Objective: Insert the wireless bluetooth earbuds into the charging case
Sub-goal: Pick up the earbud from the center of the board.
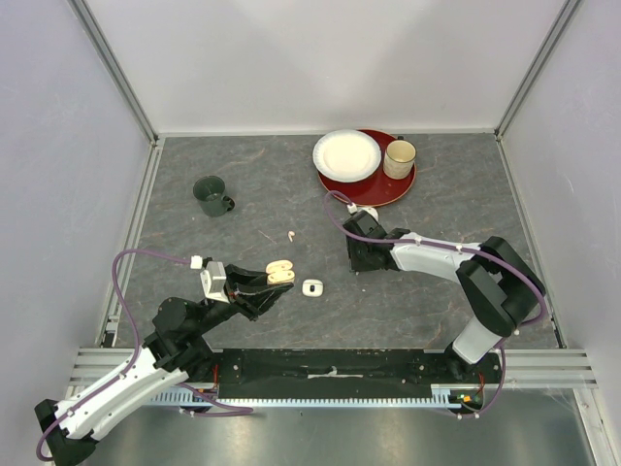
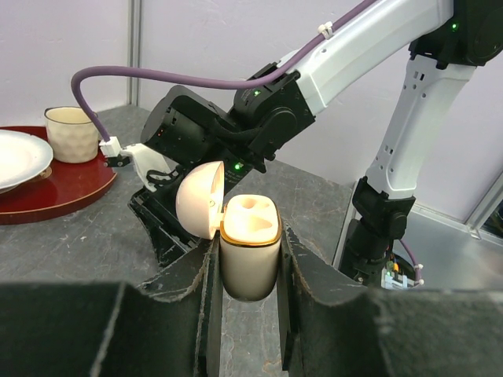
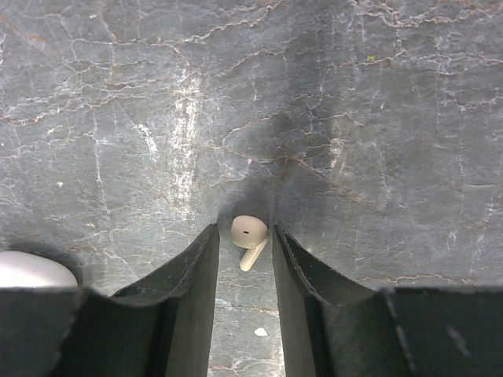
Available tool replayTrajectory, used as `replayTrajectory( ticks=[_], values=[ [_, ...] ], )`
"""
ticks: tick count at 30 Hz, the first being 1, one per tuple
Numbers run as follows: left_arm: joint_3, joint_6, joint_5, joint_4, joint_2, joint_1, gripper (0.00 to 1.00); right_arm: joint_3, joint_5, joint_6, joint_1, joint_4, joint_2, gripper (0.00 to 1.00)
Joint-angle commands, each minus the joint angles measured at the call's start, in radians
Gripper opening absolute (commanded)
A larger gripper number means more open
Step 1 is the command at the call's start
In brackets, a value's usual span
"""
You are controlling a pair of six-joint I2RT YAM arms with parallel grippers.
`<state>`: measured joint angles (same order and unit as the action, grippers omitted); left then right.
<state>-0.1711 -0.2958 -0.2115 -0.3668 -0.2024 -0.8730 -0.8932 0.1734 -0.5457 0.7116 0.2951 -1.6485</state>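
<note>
My left gripper point(image 2: 250, 255) is shut on the cream charging case point(image 2: 250, 243), holding it upright above the table. Its lid point(image 2: 196, 200) is swung open to the left, and the two sockets look empty. In the top view the case point(image 1: 280, 271) sits at the left gripper point(image 1: 278, 278). My right gripper point(image 3: 245, 228) is down at the table, open, with one white earbud point(image 3: 249, 234) lying between its tips, close to the right finger point(image 3: 295, 259). In the top view the right gripper point(image 1: 360, 260) hides that earbud. Another earbud point(image 1: 292, 235) lies loose on the table.
A small white rounded object point(image 1: 311, 287) lies right of the held case. A green mug point(image 1: 212, 195) stands at the back left. The red tray point(image 1: 388, 189) at the back carries a white plate point(image 1: 346, 155) and a beige cup point(image 1: 399, 158).
</note>
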Motion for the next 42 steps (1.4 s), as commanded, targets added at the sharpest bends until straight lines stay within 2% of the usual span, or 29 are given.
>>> replayTrajectory(
  ticks=[1,12,15,18,24,30,34,42],
  values=[
    [-0.005,-0.025,0.006,-0.015,0.003,-0.003,0.02,-0.012,0.043,-0.083,0.003,0.064,-0.036,0.4],
    [0.007,-0.023,0.015,-0.004,0.02,-0.004,0.02,-0.001,0.047,-0.06,0.006,0.068,-0.019,0.35],
    [0.007,-0.025,0.015,-0.004,0.021,-0.003,0.02,-0.004,0.046,-0.054,0.006,0.07,-0.031,0.33],
    [0.007,-0.025,0.017,-0.004,0.02,-0.003,0.02,-0.012,0.044,-0.051,0.009,0.068,-0.036,0.26],
    [0.005,-0.026,0.018,-0.004,0.015,-0.003,0.02,-0.032,0.063,-0.025,0.017,0.065,-0.004,0.2],
    [0.002,-0.026,0.021,-0.006,0.012,-0.004,0.02,-0.004,0.097,0.01,0.032,0.0,0.168,0.14],
    [0.001,-0.026,0.038,-0.009,0.006,-0.003,0.02,0.019,0.146,0.01,0.054,-0.051,0.37,0.13],
    [0.005,-0.032,0.084,-0.07,-0.031,-0.003,0.02,0.033,0.32,0.027,0.199,-0.143,0.633,0.09]
  ],
)
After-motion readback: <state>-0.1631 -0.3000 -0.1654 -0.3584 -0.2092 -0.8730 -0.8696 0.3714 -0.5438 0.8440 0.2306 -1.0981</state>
